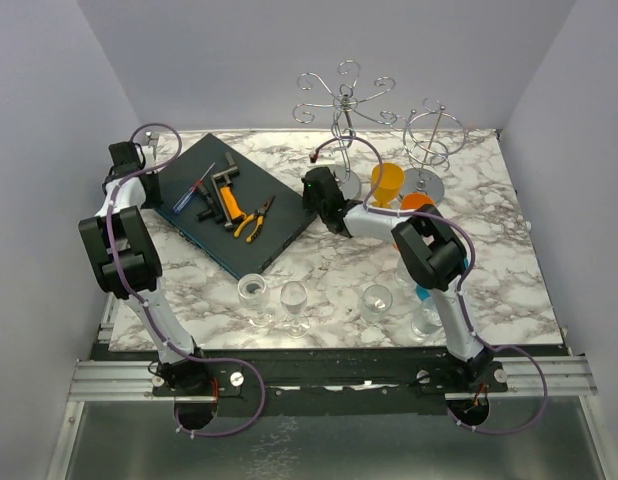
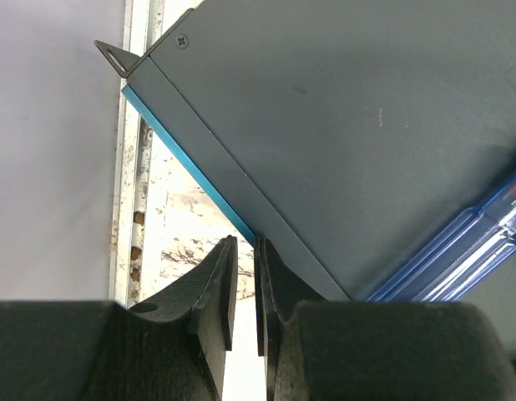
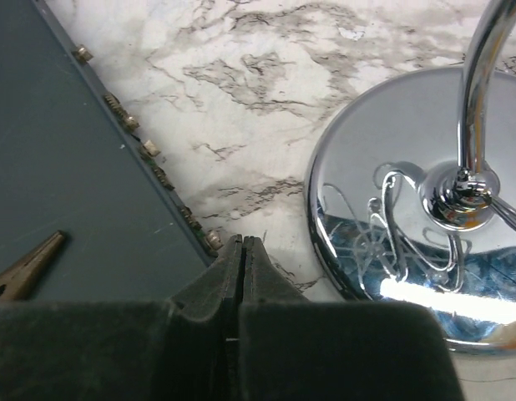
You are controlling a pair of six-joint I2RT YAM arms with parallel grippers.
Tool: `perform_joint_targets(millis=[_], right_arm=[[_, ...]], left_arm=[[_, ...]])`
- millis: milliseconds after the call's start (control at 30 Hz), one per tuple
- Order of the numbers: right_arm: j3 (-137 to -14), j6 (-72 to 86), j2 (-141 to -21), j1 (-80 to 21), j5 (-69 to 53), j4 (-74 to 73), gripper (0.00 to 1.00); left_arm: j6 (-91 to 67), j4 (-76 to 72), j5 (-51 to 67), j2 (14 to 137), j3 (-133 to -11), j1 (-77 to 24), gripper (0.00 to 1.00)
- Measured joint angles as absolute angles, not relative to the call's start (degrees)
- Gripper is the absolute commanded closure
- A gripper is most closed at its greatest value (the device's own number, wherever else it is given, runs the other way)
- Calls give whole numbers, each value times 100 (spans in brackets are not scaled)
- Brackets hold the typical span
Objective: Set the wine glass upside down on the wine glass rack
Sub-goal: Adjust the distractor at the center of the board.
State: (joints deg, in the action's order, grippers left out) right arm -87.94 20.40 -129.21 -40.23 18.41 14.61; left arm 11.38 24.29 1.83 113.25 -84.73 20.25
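Several clear wine glasses stand upright along the near part of the marble table, among them one, a second and a third. The chrome wine glass rack with curled arms stands at the back; nothing hangs on it. Its round base and stem fill the right of the right wrist view. My right gripper is shut on nothing, low between the rack base and the dark case. My left gripper hovers at the case's left edge, jaws a narrow gap apart, empty.
A dark grey case lies at the back left with pliers, a screwdriver and other tools on it. A second chrome stand is at the back right, with two orange cups beside it. Walls close in on three sides.
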Motion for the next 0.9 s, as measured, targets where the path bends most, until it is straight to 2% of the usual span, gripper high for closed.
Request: perform_joint_targets(millis=[333, 667, 900], right_arm=[[-8713, 2255, -12879, -4071, 1817, 1586, 100], [-8702, 2346, -12877, -4058, 1525, 1704, 100], [-8530, 2414, -12809, -3994, 1100, 1955, 100]], left_arm=[[1116, 2458, -419, 11384, -7800, 2180, 81], [851, 2276, -646, 11826, -8374, 2244, 81], [655, 2231, -309, 11942, -8547, 2239, 80]])
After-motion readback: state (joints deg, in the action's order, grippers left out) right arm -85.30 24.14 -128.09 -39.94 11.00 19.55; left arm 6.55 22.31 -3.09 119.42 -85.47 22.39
